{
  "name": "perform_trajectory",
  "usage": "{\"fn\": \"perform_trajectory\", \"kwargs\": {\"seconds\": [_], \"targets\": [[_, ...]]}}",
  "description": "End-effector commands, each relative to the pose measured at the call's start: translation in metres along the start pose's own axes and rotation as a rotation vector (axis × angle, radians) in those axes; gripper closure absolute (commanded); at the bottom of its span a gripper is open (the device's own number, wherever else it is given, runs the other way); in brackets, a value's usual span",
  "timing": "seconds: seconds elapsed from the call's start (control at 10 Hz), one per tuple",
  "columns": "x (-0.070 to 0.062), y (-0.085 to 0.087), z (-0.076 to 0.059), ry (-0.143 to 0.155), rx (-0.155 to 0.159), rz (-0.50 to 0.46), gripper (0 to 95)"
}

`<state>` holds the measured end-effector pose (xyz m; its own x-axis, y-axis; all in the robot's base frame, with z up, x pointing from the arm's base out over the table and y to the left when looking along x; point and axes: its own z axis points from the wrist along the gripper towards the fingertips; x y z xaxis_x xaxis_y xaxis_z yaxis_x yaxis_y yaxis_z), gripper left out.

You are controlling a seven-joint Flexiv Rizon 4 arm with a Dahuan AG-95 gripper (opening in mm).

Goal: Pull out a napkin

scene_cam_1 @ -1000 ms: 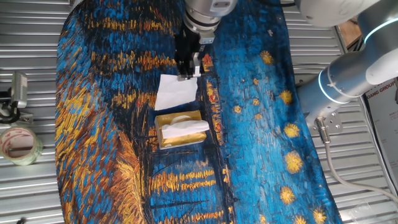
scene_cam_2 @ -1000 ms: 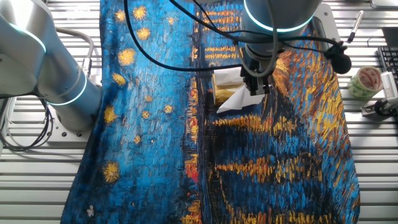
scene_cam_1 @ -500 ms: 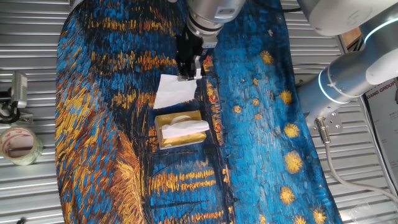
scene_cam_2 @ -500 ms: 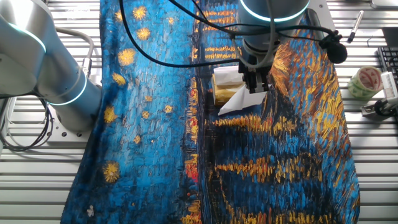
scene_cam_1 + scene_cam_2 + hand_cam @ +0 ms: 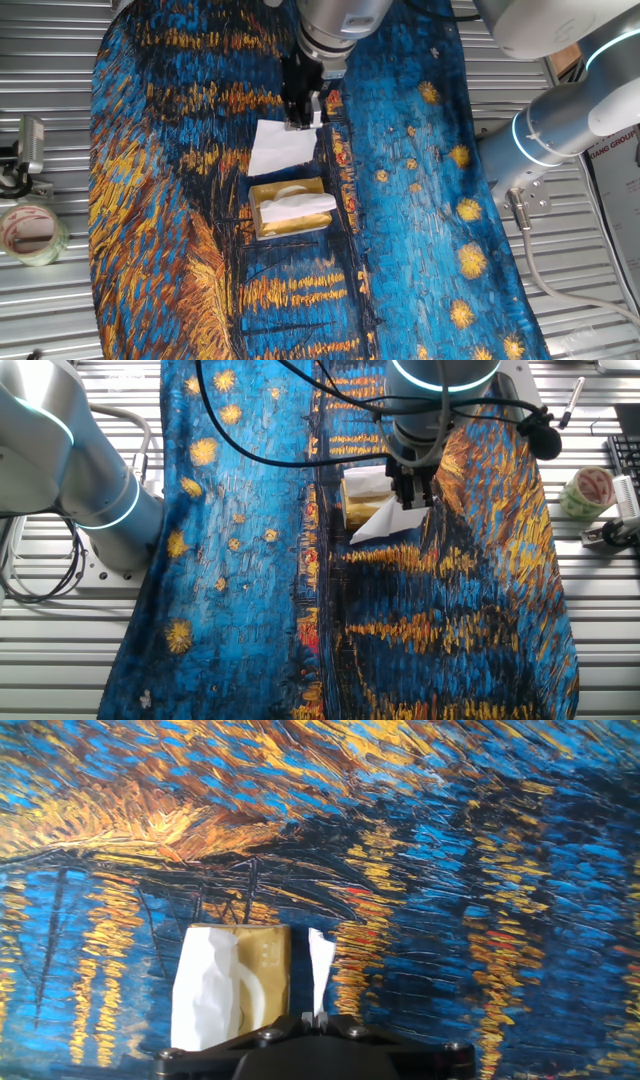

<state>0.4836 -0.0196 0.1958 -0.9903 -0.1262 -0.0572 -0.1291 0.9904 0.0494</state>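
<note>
The napkin (image 5: 281, 148) is a creased white sheet hanging from my gripper (image 5: 303, 118) just beyond the gold tissue box (image 5: 290, 212), its lower part near the painted cloth. The gripper is shut on the napkin's top corner. In the other fixed view the napkin (image 5: 384, 523) slopes down from the gripper (image 5: 412, 502), next to the box (image 5: 357, 503). In the hand view the napkin (image 5: 320, 968) shows edge-on as a thin white strip rising from the closed fingertips (image 5: 316, 1017). The box (image 5: 262, 972) lies to its left with another tissue (image 5: 204, 992) sticking out of its slot.
A blue and orange painted cloth (image 5: 420, 220) covers the table. A tape roll (image 5: 30, 232) and a metal clamp (image 5: 25, 150) lie on the slatted surface at the left edge. The arm's base (image 5: 560, 130) stands at the right; it also shows in the other fixed view (image 5: 90, 480).
The gripper has stayed in place, keeping its hold on the napkin. The box has not moved.
</note>
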Motion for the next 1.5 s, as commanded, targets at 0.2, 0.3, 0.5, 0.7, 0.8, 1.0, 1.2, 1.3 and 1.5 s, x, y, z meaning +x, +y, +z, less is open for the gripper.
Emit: {"fn": "perform_trajectory", "kwargs": {"seconds": [0.2,0.3,0.5,0.7,0.8,1.0,1.2,1.3,1.5], "targets": [[0.0008,-0.0001,-0.0004,0.001,-0.007,-0.013,95.0],[0.0008,-0.0001,-0.0004,0.001,-0.011,-0.012,95.0],[0.0008,-0.0001,-0.0004,0.004,-0.026,-0.015,95.0],[0.0008,-0.0001,-0.0004,0.004,-0.034,-0.015,95.0],[0.0008,-0.0001,-0.0004,0.005,-0.036,-0.016,95.0],[0.0008,-0.0001,-0.0004,0.006,-0.037,-0.017,95.0],[0.0008,-0.0001,-0.0004,0.007,-0.040,-0.023,95.0],[0.0008,-0.0001,-0.0004,0.006,-0.040,-0.027,95.0],[0.0008,-0.0001,-0.0004,0.006,-0.040,-0.037,95.0]]}}
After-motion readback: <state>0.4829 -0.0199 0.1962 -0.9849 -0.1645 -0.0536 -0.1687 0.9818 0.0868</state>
